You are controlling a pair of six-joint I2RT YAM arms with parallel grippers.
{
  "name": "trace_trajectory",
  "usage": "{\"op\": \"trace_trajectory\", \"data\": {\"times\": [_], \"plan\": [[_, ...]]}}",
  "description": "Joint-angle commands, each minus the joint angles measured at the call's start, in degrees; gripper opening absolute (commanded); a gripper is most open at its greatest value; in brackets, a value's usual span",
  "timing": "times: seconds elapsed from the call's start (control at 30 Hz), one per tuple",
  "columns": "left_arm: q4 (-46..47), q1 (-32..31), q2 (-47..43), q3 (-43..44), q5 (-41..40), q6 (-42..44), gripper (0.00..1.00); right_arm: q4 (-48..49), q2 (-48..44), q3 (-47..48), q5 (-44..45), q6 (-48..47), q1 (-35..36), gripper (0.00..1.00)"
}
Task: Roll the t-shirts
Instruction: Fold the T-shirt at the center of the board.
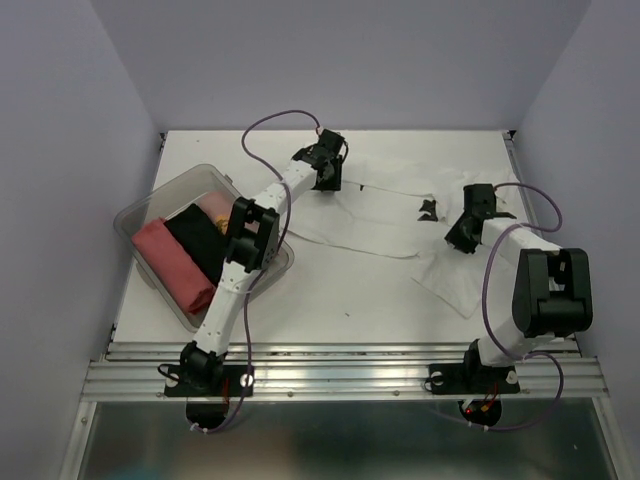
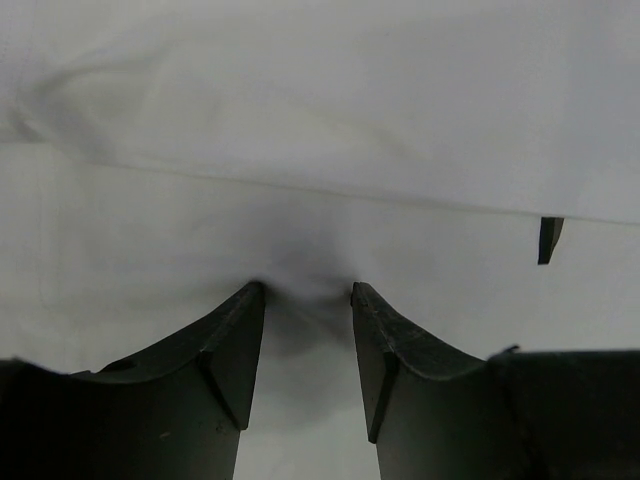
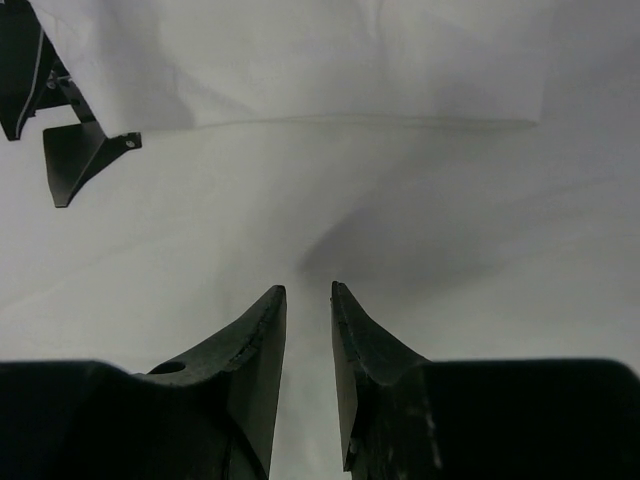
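Observation:
A white t-shirt [image 1: 380, 225] lies across the middle and right of the table, its far side folded over and its black print partly showing from under the fold. At the shirt's far left edge, my left gripper [image 1: 328, 180] stands open. Its tips [image 2: 307, 290] press down on the white cloth [image 2: 320, 100], which puckers slightly between them. My right gripper [image 1: 458, 240] hovers low over the shirt's right part, just right of the print. Its jaws [image 3: 308, 290] are a narrow gap apart with nothing between them, and white cloth [image 3: 300, 70] lies below and ahead.
A clear plastic tub [image 1: 135, 215] stands at the left, partly under the left arm. It holds a salmon-pink shirt [image 1: 170, 262], a black shirt [image 1: 200, 240] and a pale printed one [image 1: 215, 205]. Walls close in the table at the back and on both sides.

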Motion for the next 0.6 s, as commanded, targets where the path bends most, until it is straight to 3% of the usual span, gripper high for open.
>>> {"op": "trace_trajectory", "data": {"times": [0.0,0.33,0.57], "plan": [[-2.46,0.4,4.71,6.67,0.86,0.2,0.52,-0.32,1.36,2.57,1.52,0.2,-0.19,0.31],[5.01,3.04,11.4,15.74,8.41,-0.59,0.53,-0.41,1.99,4.06,0.46,0.37,-0.19,0.31],[6.59,4.8,5.96,16.0,3.94,2.75,0.54,-0.76,0.14,4.15,-2.61,0.9,-0.72,0.33]]}}
